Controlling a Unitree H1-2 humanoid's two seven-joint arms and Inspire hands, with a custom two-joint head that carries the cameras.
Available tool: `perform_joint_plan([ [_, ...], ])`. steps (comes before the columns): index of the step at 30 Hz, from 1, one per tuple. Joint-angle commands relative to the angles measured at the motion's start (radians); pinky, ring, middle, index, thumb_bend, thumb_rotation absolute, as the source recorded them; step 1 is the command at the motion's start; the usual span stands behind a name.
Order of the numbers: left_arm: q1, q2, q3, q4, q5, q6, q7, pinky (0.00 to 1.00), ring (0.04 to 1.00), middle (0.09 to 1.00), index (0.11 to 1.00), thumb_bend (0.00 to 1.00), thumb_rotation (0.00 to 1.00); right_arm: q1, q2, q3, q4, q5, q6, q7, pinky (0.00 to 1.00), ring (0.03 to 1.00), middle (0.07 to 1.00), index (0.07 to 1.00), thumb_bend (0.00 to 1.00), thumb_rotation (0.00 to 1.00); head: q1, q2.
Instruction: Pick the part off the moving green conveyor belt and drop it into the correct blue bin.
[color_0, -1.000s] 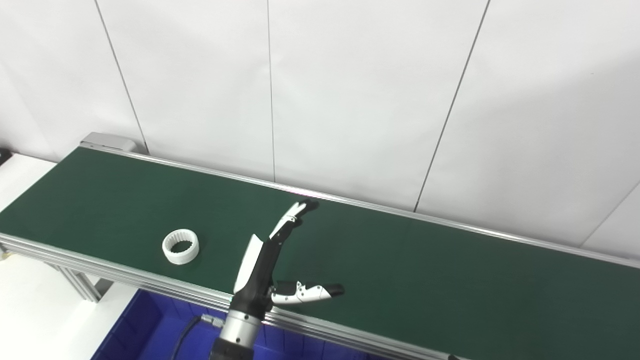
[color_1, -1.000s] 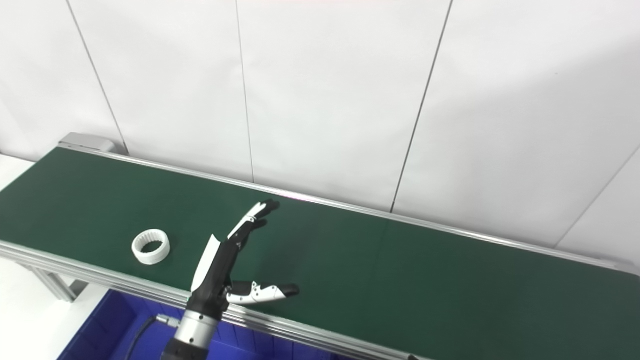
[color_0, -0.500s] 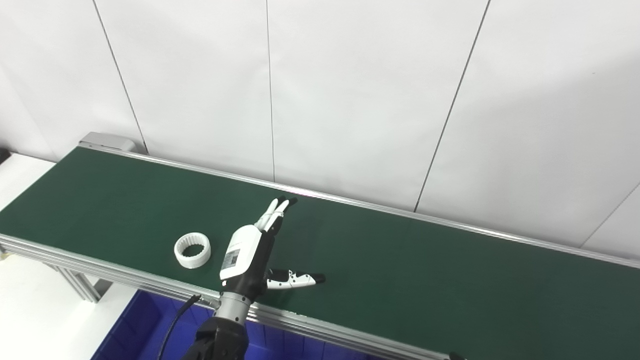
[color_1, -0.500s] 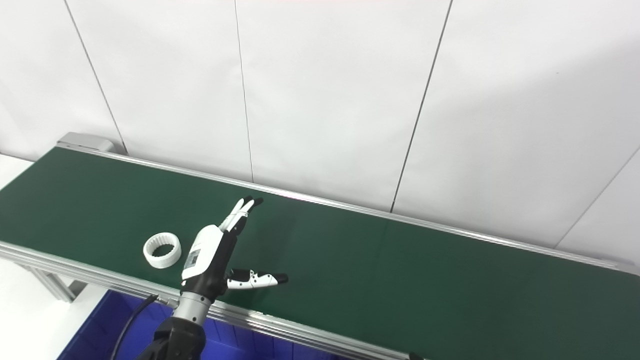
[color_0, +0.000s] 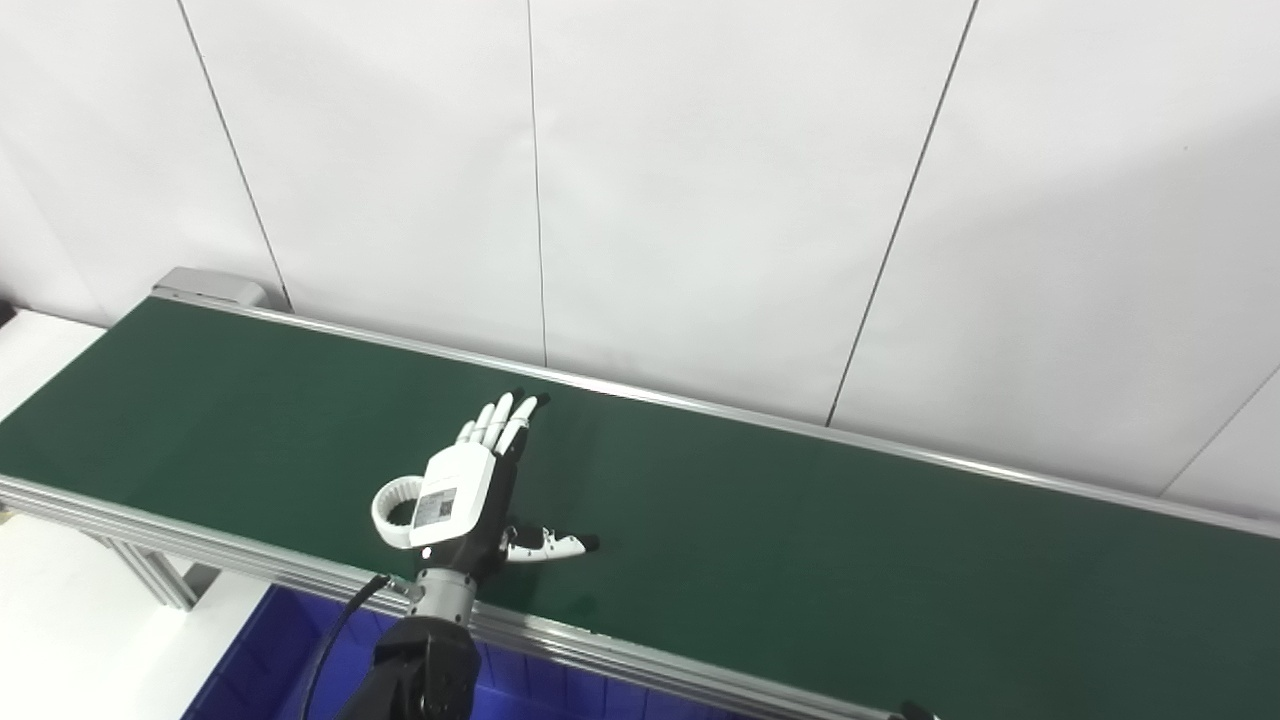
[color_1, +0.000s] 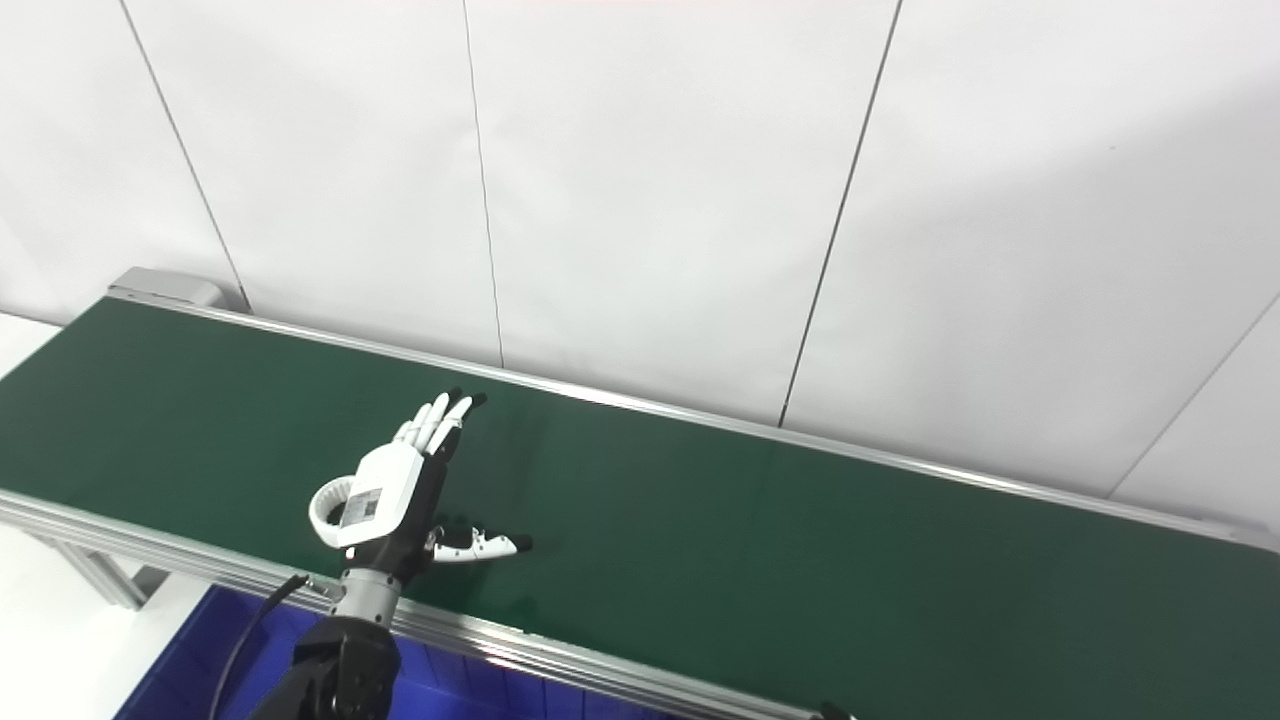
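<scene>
Left hand (color_0: 465, 500) over the near part of the green belt (color_0: 800, 540), back of the hand up, white shell with a printed label on it. Fingers (color_0: 497, 418) straight and spread toward the far rail; thumb (color_0: 548, 543) stuck out sideways to the right, low over the belt. Hand spread wide, holding nothing.

Part: a white ring (color_0: 392, 505), plastic-looking, short and round, with small teeth round its inner wall. It lies flat on the belt by the near rail, half hidden under the left edge of the hand. Whether hand and ring touch, cannot tell.

Belt surface is matte dark green, smooth, running between two ribbed aluminium rails (color_0: 250, 570). To the right of the hand the belt lies bare for a long stretch.

Blue bin (color_0: 280, 650), glossy plastic, sits below the near rail, beside the dark forearm (color_0: 410, 675). White panelled wall (color_0: 700, 200) rises directly behind the far rail.

Right hand: only a dark tip at the bottom edge; state cannot be told.
</scene>
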Motion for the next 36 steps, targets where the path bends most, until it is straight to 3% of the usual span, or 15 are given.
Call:
perform_joint_plan([
  [1,-0.032,0.022,0.002,-0.039,0.035,0.031,0.019,1.00,0.999,0.999,0.943,0.85,0.22,-0.004,-0.004,0.004,-0.020,0.003,-0.053,-0.008,0.67,0.761,0.804,0.844,0.75,0.07,-0.003,0.002],
  [11,-0.013,0.038,0.011,-0.082,0.033,0.100,-0.004,1.00,1.000,1.000,0.946,0.86,0.17,-0.007,-0.007,0.012,-0.017,0.007,-0.053,-0.017,0.67,0.762,0.803,0.843,0.75,0.10,-0.005,0.005],
  [16,0.005,0.054,0.016,-0.117,0.024,0.145,-0.055,1.00,1.000,1.000,0.969,0.88,0.13,-0.003,-0.005,0.013,-0.021,0.005,-0.053,-0.019,0.68,0.762,0.805,0.842,0.74,0.10,-0.006,0.008],
  [23,0.029,0.066,0.012,-0.197,0.030,0.257,-0.179,1.00,1.000,1.000,0.997,0.90,0.11,0.000,-0.006,0.018,-0.023,0.002,-0.053,-0.026,0.68,0.769,0.808,0.848,0.74,0.11,-0.008,0.009],
  [27,0.041,0.082,0.004,-0.244,0.030,0.328,-0.286,1.00,1.000,1.000,1.000,0.89,0.10,-0.001,-0.009,0.021,-0.023,0.000,-0.053,-0.032,0.68,0.770,0.807,0.847,0.73,0.11,-0.009,0.012],
  [36,0.049,0.097,-0.003,-0.292,0.064,0.431,-0.452,1.00,1.000,1.000,0.990,0.87,0.04,0.000,-0.014,0.030,-0.024,-0.001,-0.053,-0.044,0.66,0.761,0.805,0.845,0.72,0.13,-0.012,0.016],
])
